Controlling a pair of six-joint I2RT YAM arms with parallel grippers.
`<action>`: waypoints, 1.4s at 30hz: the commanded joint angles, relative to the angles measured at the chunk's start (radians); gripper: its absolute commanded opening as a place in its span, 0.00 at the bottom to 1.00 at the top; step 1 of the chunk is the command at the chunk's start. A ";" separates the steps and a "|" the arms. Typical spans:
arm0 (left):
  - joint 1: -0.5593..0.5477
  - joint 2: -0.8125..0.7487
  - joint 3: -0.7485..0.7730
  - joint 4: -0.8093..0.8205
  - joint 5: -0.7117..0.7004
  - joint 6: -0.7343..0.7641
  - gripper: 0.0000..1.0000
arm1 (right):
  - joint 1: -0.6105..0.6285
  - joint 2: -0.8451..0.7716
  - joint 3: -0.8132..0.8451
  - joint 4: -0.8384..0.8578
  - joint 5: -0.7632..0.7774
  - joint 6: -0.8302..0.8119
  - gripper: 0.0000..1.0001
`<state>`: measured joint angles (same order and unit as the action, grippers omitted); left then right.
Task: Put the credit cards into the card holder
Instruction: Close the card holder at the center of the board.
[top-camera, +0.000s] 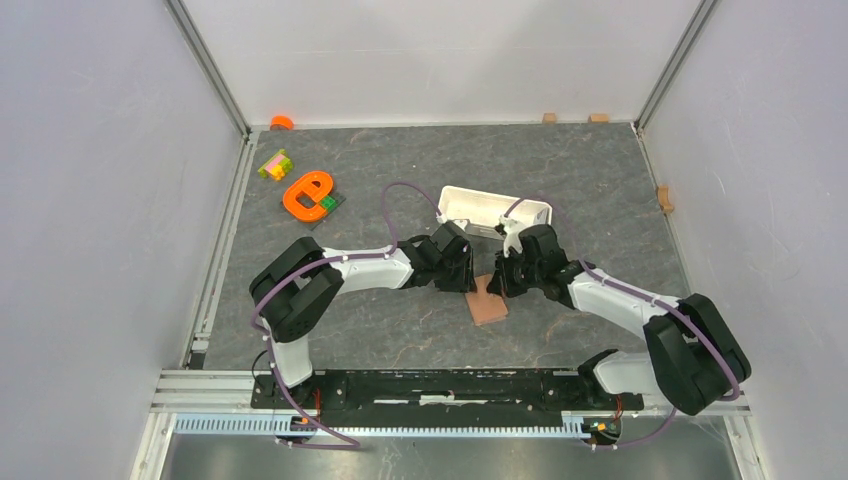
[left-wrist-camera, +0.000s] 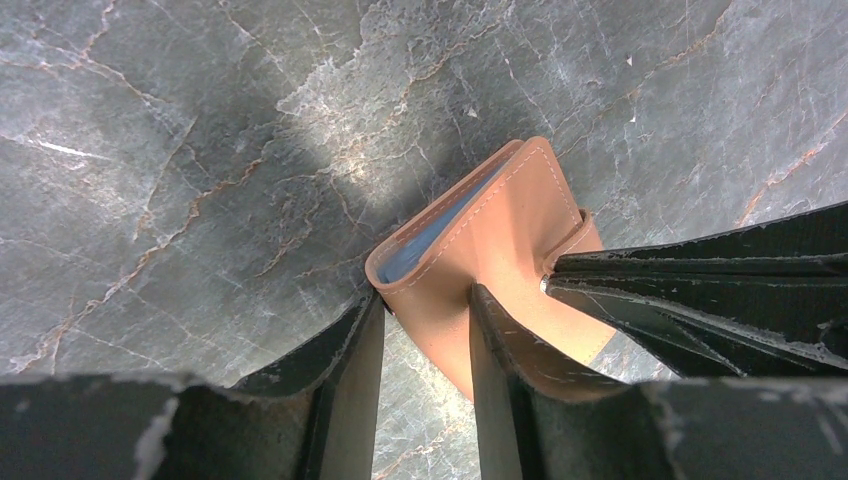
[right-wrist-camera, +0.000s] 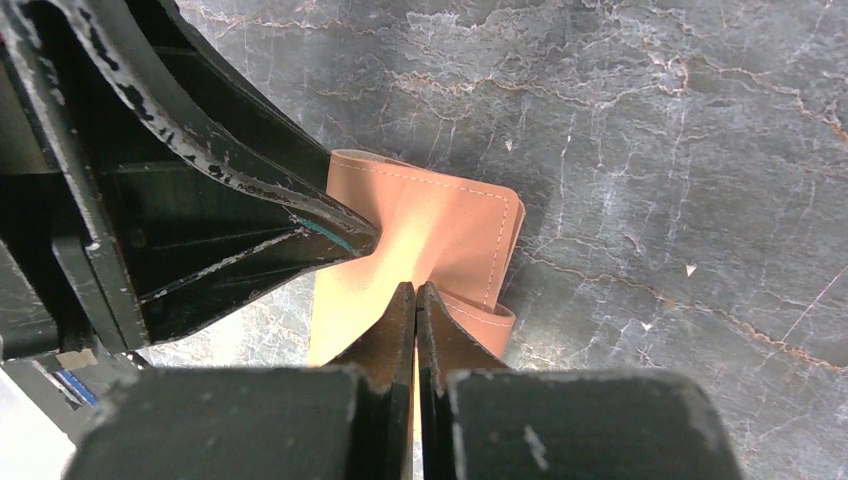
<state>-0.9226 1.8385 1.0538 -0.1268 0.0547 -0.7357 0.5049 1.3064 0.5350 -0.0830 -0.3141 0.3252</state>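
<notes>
The brown card holder (top-camera: 487, 300) (left-wrist-camera: 505, 225) (right-wrist-camera: 445, 225) is held tilted between both arms at the table's middle. A pale blue credit card (left-wrist-camera: 432, 236) shows inside its open pocket; I see no other card. My left gripper (top-camera: 463, 279) (left-wrist-camera: 425, 295) has its jaws around the holder's near corner, with one finger on the folded edge and the other pressed on the leather face. My right gripper (top-camera: 503, 279) (right-wrist-camera: 415, 291) is shut on the holder's thin flap; in the left wrist view its fingertips (left-wrist-camera: 600, 275) meet beside the small snap.
A long white tray (top-camera: 495, 208) stands just behind the grippers. An orange loop-shaped object (top-camera: 308, 193) and coloured blocks (top-camera: 275, 165) lie at the back left. Small wooden blocks (top-camera: 665, 198) sit along the right and back walls.
</notes>
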 joint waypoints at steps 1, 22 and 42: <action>-0.018 0.074 -0.026 -0.077 -0.019 0.007 0.41 | 0.022 0.000 -0.022 -0.047 0.065 -0.007 0.00; -0.018 0.077 -0.037 -0.060 -0.011 -0.014 0.39 | 0.147 -0.036 -0.108 0.003 0.220 0.082 0.00; -0.018 0.077 -0.047 -0.049 -0.006 -0.022 0.38 | 0.201 -0.058 -0.337 0.044 0.409 0.222 0.00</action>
<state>-0.9226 1.8431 1.0534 -0.1165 0.0612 -0.7486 0.6914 1.1835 0.3161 0.1986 0.0319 0.5301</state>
